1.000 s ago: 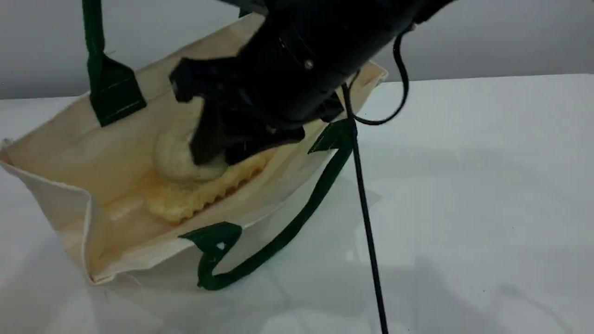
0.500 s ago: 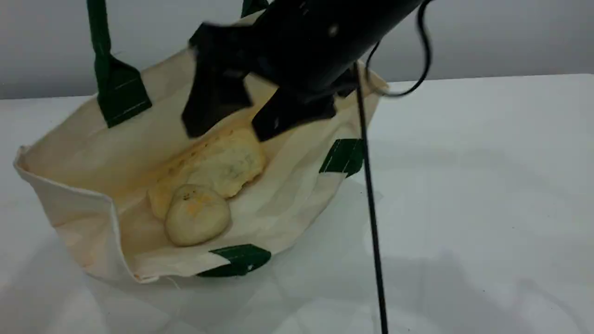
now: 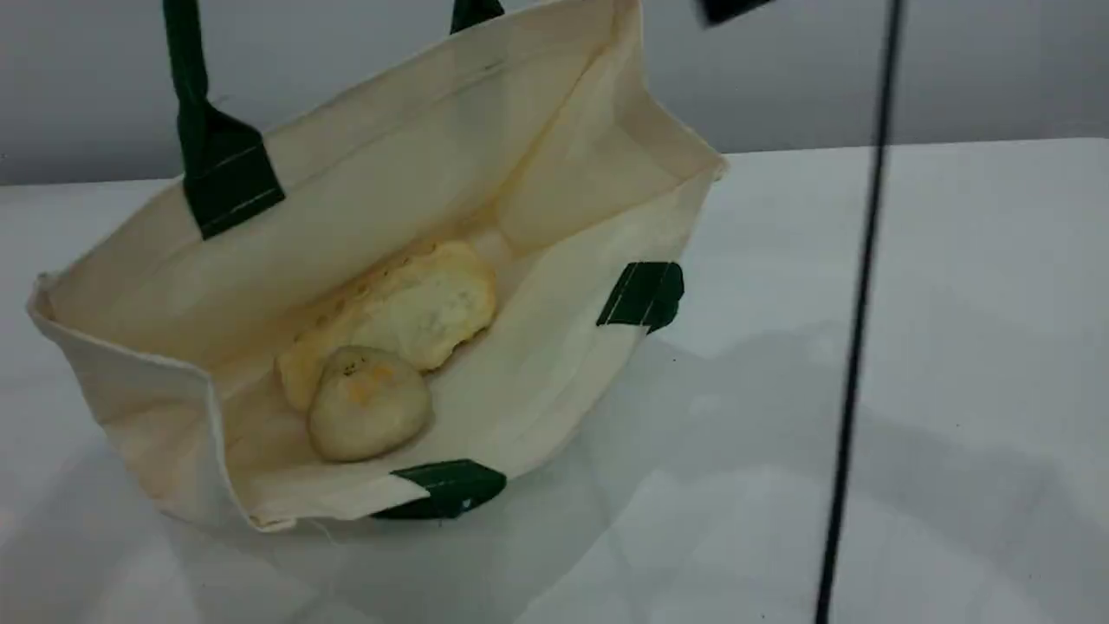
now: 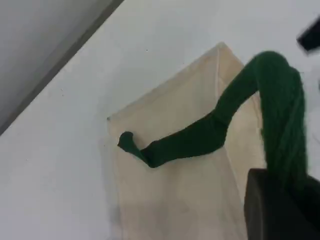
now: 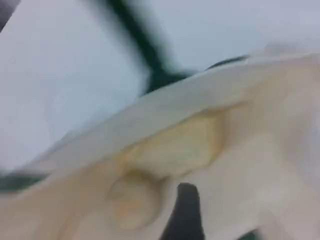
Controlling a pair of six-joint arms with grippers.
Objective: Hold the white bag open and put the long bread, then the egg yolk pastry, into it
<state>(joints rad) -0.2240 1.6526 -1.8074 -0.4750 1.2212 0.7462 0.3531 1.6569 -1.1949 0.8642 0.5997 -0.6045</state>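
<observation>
From the scene view, the white bag stands on the table with its mouth wide open, leaning a little toward the camera. A green strap rises from the far wall and runs taut out of the top edge. The long bread lies on the bottom of the bag, slanting from lower left to upper right. The egg yolk pastry sits against the bread's near end, touching it. 2 green patches show on the near wall, 1 at the right and 1 at the front rim. A thin black cable hangs down on the right, well clear of the bag. Neither claw shows clearly here; only a dark scrap peeks in at the top edge.

In the left wrist view, the left claw is closed tight on the green strap, which loops up and then drops to the outer cloth of the bag. The table lies beyond.

The right wrist view is badly blurred. It looks down into the bag, with the bread and the pastry side by side. 1 dark fingertip of the right claw shows at the bottom edge, above the cloth and gripping nothing I can see. Whether it is spread or closed I cannot tell.
</observation>
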